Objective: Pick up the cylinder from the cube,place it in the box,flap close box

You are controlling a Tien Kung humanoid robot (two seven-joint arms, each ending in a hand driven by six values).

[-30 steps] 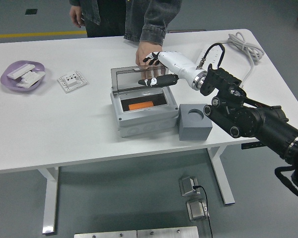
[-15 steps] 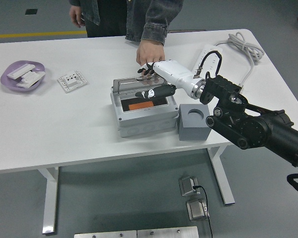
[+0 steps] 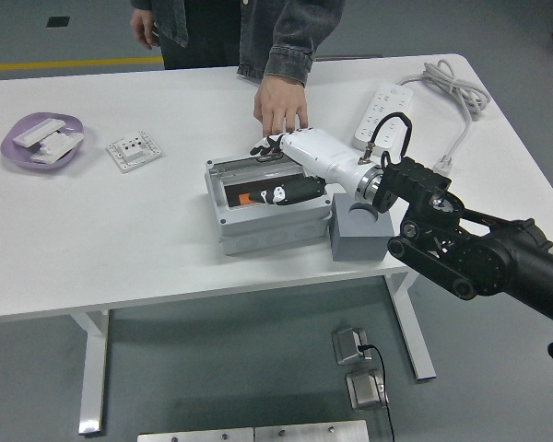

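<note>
The grey box [image 3: 258, 232] stands mid-table with its clear lid [image 3: 244, 180] folded down almost flat. Through the lid I see the orange cylinder [image 3: 251, 198] lying inside. My right hand [image 3: 269, 171], white with black fingertips, lies open on top of the lid, with the fingers spread over its right half and the thumb [image 3: 286, 193] low over the opening. It holds nothing. The grey cube [image 3: 359, 239] with its round hole sits right of the box, partly hidden by my wrist. A person's hand [image 3: 278, 106] rests on the table just behind the box.
A purple dish [image 3: 18, 147] with white parts sits at the far left, and a white socket plate [image 3: 134, 150] lies beside it. A power strip [image 3: 378, 103] and coiled cable [image 3: 453, 78] lie at the back right. The person stands at the far edge.
The lid has swung from upright down onto the box. My right hand came down and left with it. The person's hand has stayed behind the box.
</note>
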